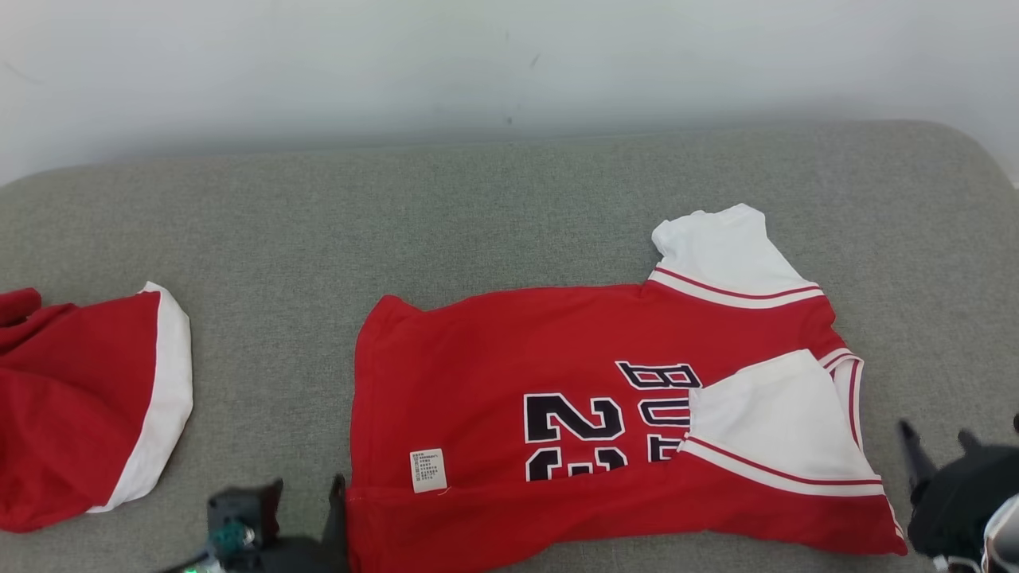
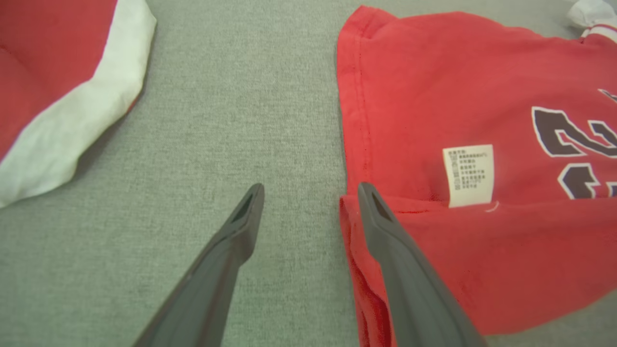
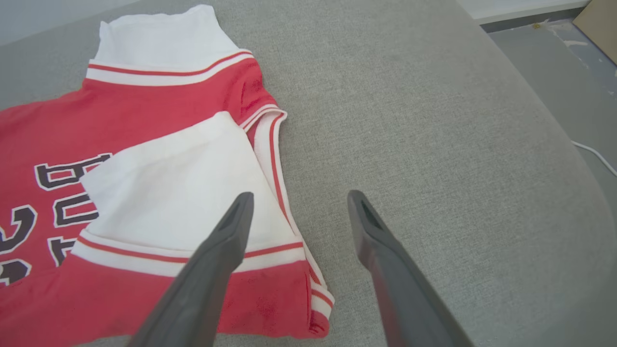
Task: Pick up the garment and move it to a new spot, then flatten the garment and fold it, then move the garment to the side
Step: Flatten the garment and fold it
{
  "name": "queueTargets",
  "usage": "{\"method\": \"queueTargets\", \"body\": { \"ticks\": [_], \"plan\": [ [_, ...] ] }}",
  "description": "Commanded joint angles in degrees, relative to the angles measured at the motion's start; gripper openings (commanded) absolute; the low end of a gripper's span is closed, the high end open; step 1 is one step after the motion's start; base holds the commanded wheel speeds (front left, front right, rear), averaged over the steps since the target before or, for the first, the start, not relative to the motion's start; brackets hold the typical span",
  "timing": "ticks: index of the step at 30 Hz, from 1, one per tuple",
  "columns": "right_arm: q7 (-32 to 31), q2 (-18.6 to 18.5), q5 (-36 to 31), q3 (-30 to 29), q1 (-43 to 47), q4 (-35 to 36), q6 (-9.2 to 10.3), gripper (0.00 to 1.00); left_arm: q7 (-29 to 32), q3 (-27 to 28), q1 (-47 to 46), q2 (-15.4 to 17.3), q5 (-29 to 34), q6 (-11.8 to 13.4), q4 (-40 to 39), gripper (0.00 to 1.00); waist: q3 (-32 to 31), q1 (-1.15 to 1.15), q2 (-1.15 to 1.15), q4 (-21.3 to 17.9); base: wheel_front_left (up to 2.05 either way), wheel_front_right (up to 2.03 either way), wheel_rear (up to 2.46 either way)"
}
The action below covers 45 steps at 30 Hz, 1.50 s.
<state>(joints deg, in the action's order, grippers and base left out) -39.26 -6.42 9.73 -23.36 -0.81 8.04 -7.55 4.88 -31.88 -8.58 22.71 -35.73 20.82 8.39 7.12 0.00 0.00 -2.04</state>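
Note:
The red jersey (image 1: 493, 358) with white sleeves and dark lettering lies flat on the grey cushion (image 1: 509, 207), its near edge folded over and one white sleeve (image 1: 764, 414) laid across the chest. My left gripper (image 1: 306, 493) stands open at the jersey's near left corner; in the left wrist view this gripper (image 2: 311, 190) has one finger over the folded hem of the jersey (image 2: 434, 72). My right gripper (image 1: 935, 436) is open just right of the jersey's collar end; in the right wrist view it (image 3: 300, 196) has one finger above the folded sleeve (image 3: 183, 188).
A second red garment with a white band (image 1: 72, 398) lies at the cushion's left, also visible as the red and white cloth (image 2: 48, 48). A pale wall (image 1: 509, 64) backs the cushion. Past the cushion's rounded right edge is floor (image 3: 554, 58) with a white cable (image 3: 593, 154).

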Motion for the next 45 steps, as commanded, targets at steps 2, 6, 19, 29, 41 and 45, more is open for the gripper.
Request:
{"method": "queueTargets", "body": {
  "ticks": [2, 6, 19, 29, 41, 45],
  "plan": [
    [1.3, -1.1, -0.8, 1.2, -2.9, 0.3, 0.14, 1.00, 0.5, 0.6, -3.4, 0.7, 0.2, -0.4, -0.8, 1.00, 0.5, 0.00, 0.00, -0.3, 0.00, 0.00, 0.00],
    [2.4, -3.4, -1.0, 5.5, -9.1, -1.9, 0.14, 1.00, 2.9, 0.4, -10.1, 0.7, 0.6, -2.1, 1.0, 1.00, 2.4, 0.00, 0.00, -0.9, 0.00, 0.00, 0.00],
    [2.8, -12.2, 0.7, 17.9, -28.9, -14.5, 0.15, 1.00, 14.0, -3.0, -32.8, -4.8, 0.9, -7.3, 17.0, 1.00, 9.9, 0.00, 0.00, -1.6, 0.00, 0.00, 0.00],
    [4.8, -15.1, 2.1, 22.3, -34.9, -19.3, 0.15, 1.00, 18.7, -3.8, -41.4, -6.2, 0.7, -8.7, 24.1, 1.00, 12.6, 0.00, 0.00, -1.8, 0.00, 0.00, 0.00],
    [5.3, -15.9, 3.1, 23.6, -37.6, -21.9, 0.14, 1.00, 24.6, -5.5, -43.6, -6.2, -0.4, -10.7, 26.6, 0.98, 14.2, 0.00, 0.00, -2.2, 0.00, 0.00, 0.00],
    [5.0, -15.6, 2.6, 24.5, -39.1, -22.5, 0.15, 1.00, 25.5, -6.5, -44.3, -6.1, 0.1, -11.3, 27.3, 0.74, 14.9, 0.00, 0.00, -2.4, 0.00, 0.00, 0.00]
  ]
}}
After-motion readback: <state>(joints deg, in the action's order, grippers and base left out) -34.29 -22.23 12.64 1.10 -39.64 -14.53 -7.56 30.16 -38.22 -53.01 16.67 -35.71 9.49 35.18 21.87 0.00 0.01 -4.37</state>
